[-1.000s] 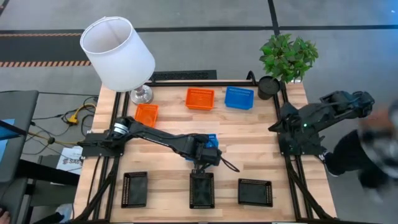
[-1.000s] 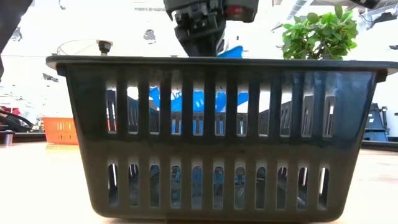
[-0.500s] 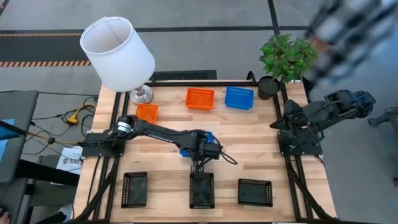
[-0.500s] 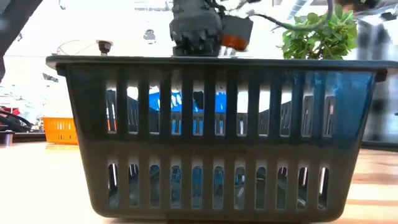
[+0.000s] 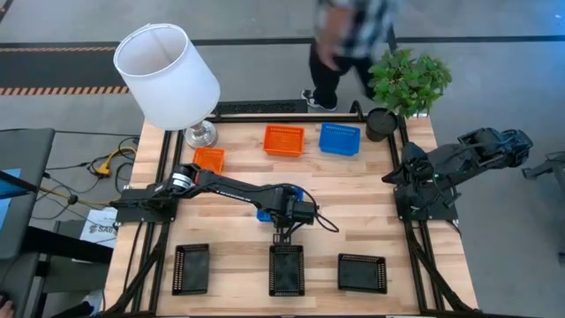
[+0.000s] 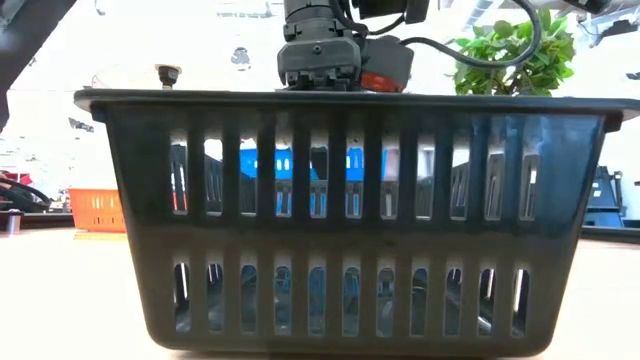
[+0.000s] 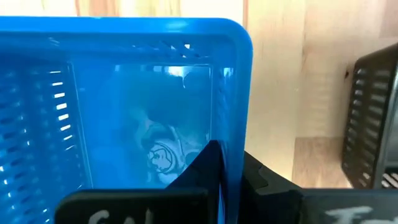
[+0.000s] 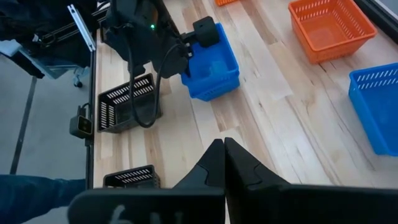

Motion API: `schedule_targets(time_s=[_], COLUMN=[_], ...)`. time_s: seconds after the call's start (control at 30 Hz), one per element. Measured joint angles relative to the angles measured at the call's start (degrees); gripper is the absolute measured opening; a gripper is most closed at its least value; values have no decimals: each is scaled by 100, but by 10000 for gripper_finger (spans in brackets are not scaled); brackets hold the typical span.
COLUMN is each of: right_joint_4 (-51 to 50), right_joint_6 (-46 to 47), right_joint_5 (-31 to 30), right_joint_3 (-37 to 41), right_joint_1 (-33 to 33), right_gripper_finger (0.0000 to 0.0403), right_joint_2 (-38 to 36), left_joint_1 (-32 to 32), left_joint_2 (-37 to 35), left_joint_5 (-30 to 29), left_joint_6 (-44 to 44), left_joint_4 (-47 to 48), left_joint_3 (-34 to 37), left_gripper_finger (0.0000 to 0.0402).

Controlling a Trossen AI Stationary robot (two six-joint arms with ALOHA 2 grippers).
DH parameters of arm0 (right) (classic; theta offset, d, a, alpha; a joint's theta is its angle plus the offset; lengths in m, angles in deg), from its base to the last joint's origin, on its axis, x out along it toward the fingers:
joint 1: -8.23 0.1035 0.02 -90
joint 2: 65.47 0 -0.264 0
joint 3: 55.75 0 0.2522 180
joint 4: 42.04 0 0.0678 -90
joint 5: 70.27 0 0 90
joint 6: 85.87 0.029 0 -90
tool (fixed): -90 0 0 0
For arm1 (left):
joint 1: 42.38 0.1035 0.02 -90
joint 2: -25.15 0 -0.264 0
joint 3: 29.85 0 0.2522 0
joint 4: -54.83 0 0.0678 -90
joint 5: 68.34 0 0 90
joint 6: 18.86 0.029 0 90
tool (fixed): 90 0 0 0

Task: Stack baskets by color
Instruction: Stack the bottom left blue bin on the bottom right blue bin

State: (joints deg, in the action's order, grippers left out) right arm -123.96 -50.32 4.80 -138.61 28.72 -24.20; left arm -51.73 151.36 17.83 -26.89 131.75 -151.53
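Note:
My left gripper [image 5: 286,215] is near the table's middle, pointing down and shut on a blue basket [image 5: 267,211], which the right wrist view shows low over the wood [image 8: 212,70]. I cannot tell whether it rests there. Behind it, a second blue basket [image 5: 339,139] and two orange ones [image 5: 284,140] [image 5: 208,159] sit on their bottoms. Three black baskets [image 5: 192,268] [image 5: 286,269] [image 5: 362,273] line the near edge. The middle one fills the low view [image 6: 350,220]. My right gripper [image 8: 224,155] waits shut at the table's right side. My left gripper holds the blue basket by one wall's rim [image 7: 235,134], near the wall's middle, on the basket's near side. One finger [image 7: 208,165] is inside the basket and the other [image 7: 261,180] outside. The fingers come from above, pointing down. The basket sits level below them.
A white lampshade [image 5: 168,75] on a metal foot stands at the far left corner. A potted plant [image 5: 408,81] stands at the far right. A person [image 5: 349,35] walks just beyond the far edge. Bare wood lies between the two rows of baskets.
My left gripper has gone down and a little toward the table's left edge, carrying the blue basket. The basket was tilted and higher; it now sits level and low behind the middle black basket. A person has walked past beyond the far edge.

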Motion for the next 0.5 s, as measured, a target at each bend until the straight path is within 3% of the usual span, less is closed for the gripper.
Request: schedule_targets(time_s=[0.23,0.5], right_joint_4=[1,1], right_joint_6=[0,36], right_joint_5=[0,1], right_joint_3=[0,0], right_joint_1=[0,0], right_gripper_finger=[10,10], right_joint_2=[0,0], left_joint_1=[119,112], left_joint_2=[0,4], left_joint_5=[73,143], left_joint_6=[-187,-143], left_joint_4=[-8,-8], left_joint_3=[0,2], left_gripper_finger=[10,109])
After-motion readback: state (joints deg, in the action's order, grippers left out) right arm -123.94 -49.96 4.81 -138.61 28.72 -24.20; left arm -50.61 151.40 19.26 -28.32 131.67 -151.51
